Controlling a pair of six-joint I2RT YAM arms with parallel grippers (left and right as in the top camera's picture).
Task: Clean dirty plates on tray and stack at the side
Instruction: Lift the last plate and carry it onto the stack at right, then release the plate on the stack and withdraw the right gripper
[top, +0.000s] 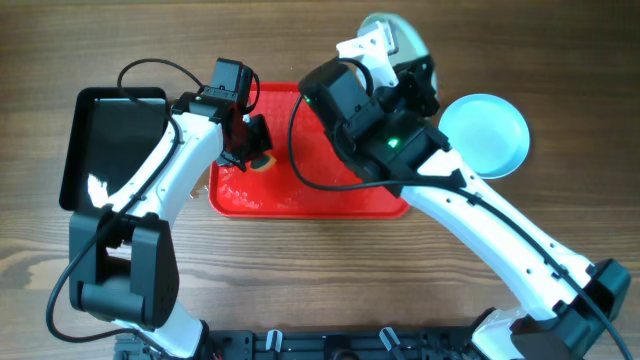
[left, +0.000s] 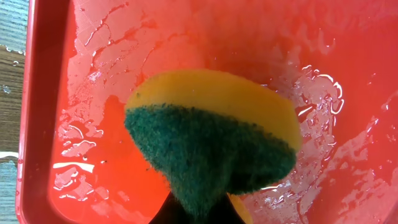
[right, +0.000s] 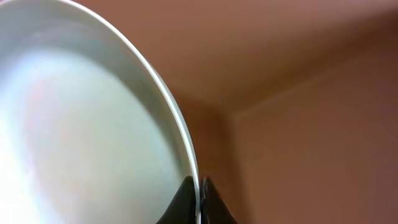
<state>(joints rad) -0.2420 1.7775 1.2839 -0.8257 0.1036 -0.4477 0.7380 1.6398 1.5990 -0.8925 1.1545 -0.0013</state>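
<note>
Two grips: right gripper (right: 200, 188) pinches plate (right: 81, 124) by thin rim only, could slip; left gripper (top: 248, 138) clamps sponge (left: 211, 137) over wet tray (left: 34, 124).

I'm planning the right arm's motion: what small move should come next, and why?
Probably carry the held plate, pinched at its rim by the right gripper, toward the side plate for stacking. Its visible face shows no smear, and no plate shows on the tray.
</note>
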